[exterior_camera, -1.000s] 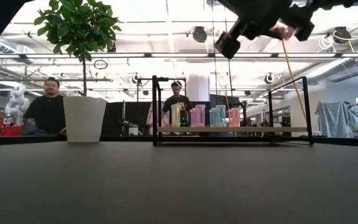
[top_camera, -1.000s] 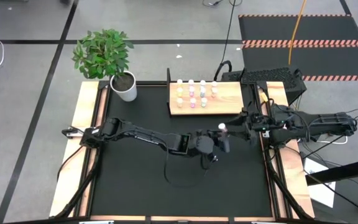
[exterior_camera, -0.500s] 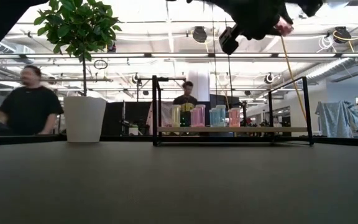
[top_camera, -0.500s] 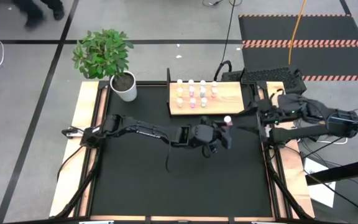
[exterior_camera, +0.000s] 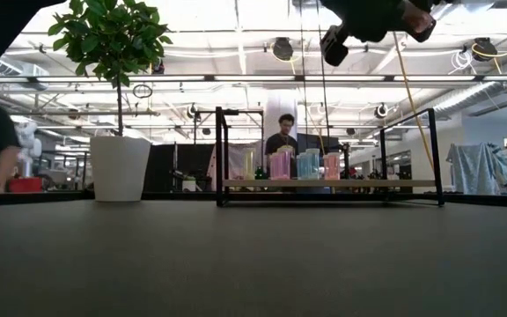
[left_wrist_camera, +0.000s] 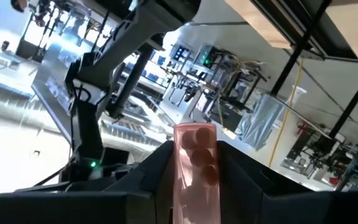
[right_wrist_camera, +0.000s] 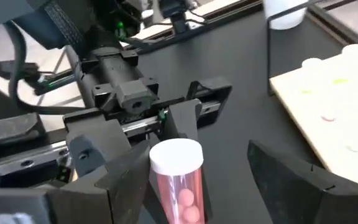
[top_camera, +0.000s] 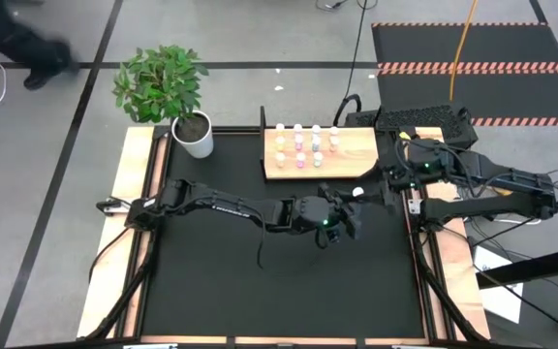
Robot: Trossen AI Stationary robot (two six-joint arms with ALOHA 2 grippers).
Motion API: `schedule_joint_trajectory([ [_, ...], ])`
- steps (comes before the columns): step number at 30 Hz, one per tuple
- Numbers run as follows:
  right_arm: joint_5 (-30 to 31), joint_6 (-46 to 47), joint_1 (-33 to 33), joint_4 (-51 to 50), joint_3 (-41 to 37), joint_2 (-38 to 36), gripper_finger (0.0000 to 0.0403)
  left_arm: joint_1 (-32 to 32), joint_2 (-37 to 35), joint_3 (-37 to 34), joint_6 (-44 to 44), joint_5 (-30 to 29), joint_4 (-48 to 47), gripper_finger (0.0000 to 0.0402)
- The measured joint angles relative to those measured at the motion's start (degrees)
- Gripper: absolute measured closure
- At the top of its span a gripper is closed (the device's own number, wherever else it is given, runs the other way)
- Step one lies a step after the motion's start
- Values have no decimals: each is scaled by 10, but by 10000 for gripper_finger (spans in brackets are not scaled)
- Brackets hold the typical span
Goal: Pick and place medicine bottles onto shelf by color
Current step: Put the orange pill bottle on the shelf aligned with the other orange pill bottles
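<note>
Left gripper [top_camera: 350,206] mid-table in high view, pinching pink bottle [top_camera: 356,192] just short of shelf [top_camera: 356,155]; right gripper [top_camera: 387,180] spread wide beside it. Low view: shelf [exterior_camera: 328,184] carries row of bottles; arms overhead. Left wrist view: pink bottle [left_wrist_camera: 196,171] clamped between fingers [left_wrist_camera: 143,180]. Right wrist view: white-capped pink bottle [right_wrist_camera: 180,180] between spread fingers [right_wrist_camera: 291,177], not touching.
</note>
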Motion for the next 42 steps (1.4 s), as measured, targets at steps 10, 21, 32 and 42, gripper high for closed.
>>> schedule_joint_trajectory([
  [10,-85,18,-18,0,0,3,168,-10,0,0,-14,0,-2,286],
  [21,-124,24,-18,-1,0,20,241,-10,0,0,-28,3,-14,286],
  [32,-134,27,-18,2,-1,24,290,-10,0,1,-44,3,-23,286],
  [42,-61,-2,-18,2,-1,16,280,-7,-1,1,-318,29,-17,276],
])
